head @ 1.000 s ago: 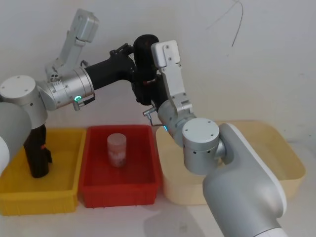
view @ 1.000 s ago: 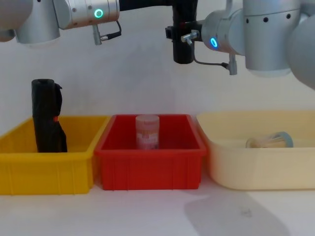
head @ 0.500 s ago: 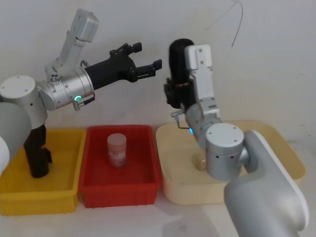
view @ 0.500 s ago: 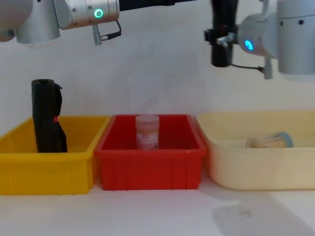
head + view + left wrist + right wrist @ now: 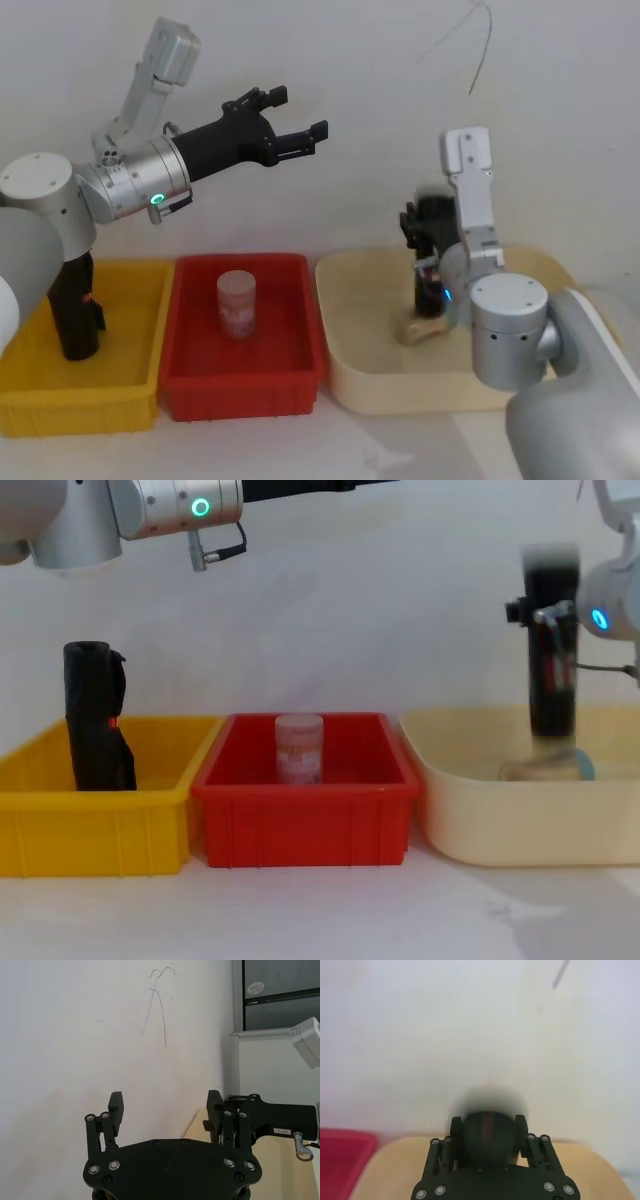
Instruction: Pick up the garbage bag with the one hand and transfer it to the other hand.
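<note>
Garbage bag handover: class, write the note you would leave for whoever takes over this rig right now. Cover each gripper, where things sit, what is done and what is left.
Left gripper: open, empty, held high above the red bin.
Right gripper: opening, letting go of the upright garbage bag, low over the cream bin.
Second black roll stands in the yellow bin; a pink tub stands in the red bin.
Done: the bag was passed to the right gripper, the left gripper has let go.
Left: probably only to let the bag land in the cream bin.
</note>
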Controlling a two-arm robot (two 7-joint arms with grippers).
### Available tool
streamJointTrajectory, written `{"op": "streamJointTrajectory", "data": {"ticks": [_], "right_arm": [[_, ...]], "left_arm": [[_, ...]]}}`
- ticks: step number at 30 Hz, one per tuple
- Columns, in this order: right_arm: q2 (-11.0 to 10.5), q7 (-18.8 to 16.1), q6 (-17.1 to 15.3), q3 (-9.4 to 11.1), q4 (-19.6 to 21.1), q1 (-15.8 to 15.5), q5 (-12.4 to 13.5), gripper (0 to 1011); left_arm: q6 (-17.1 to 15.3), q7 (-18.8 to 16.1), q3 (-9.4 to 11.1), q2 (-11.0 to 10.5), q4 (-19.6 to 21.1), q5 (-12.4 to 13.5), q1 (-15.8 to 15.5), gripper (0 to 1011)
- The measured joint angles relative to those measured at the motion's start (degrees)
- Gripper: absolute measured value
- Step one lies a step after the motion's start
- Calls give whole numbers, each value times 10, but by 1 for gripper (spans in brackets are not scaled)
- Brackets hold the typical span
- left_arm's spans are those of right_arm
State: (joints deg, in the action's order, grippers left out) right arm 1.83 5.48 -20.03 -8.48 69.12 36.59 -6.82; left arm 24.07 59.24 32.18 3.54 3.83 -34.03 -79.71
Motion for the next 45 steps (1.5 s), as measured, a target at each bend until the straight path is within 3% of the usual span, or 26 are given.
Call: {"op": "streamJointTrajectory", "data": {"ticks": [7, 15, 33, 45], "right_arm": [[-10, 5, -22, 11, 8, -11, -4, 834], [-16, 8, -35, 17, 13, -18, -7, 1001], [-17, 13, -40, 22, 28, -26, -10, 1001], [3, 41, -18, 24, 98, -50, -19, 1001]], "left_arm": [[0, 0, 0, 0, 0, 0, 0, 1001], [0, 0, 0, 0, 0, 0, 0, 1001], [0, 0, 0, 0, 0, 0, 0, 1001], [0, 0, 0, 0, 0, 0, 0, 1001]]}}
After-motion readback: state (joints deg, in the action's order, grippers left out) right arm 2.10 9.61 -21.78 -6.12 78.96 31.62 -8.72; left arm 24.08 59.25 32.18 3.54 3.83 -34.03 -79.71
